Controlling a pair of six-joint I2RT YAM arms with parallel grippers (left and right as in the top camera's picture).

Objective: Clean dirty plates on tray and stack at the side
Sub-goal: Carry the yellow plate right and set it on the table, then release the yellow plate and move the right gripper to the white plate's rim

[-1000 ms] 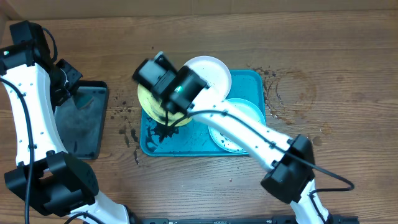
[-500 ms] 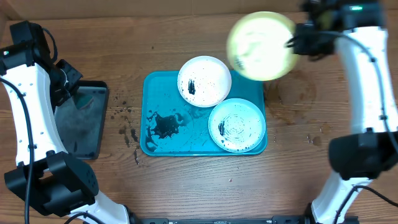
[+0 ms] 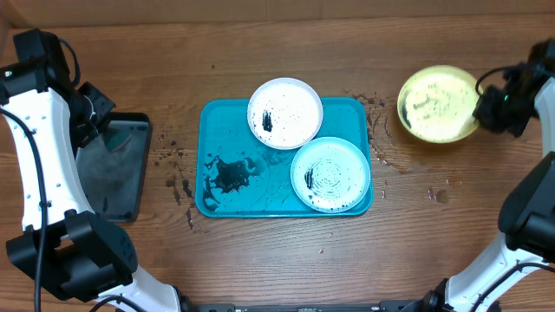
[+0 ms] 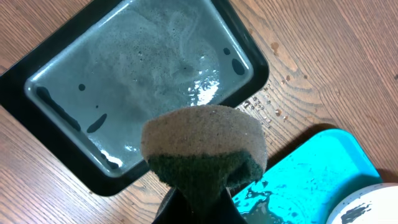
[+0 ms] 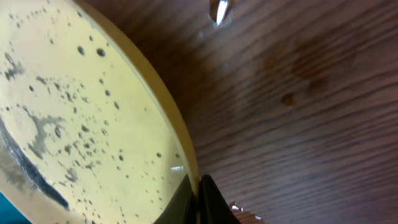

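Note:
The turquoise tray lies mid-table with a black smear at its left. On it sit the white plate at the back and the pale teal-rimmed plate at the right, both speckled black. The yellow-green plate is right of the tray, off it. My right gripper is shut on its right rim; the wrist view shows the fingers pinching the speckled plate's edge over the wood. My left gripper is shut on a brown-and-green sponge above the black tray's corner.
A small black tray holding soapy water lies left of the turquoise tray. Black specks and water drops dot the wood between them and near the tray's back right corner.
My right arm has carried the yellow-green plate off the tray's left side, up and over, to the table at the far right. The left arm has not moved.

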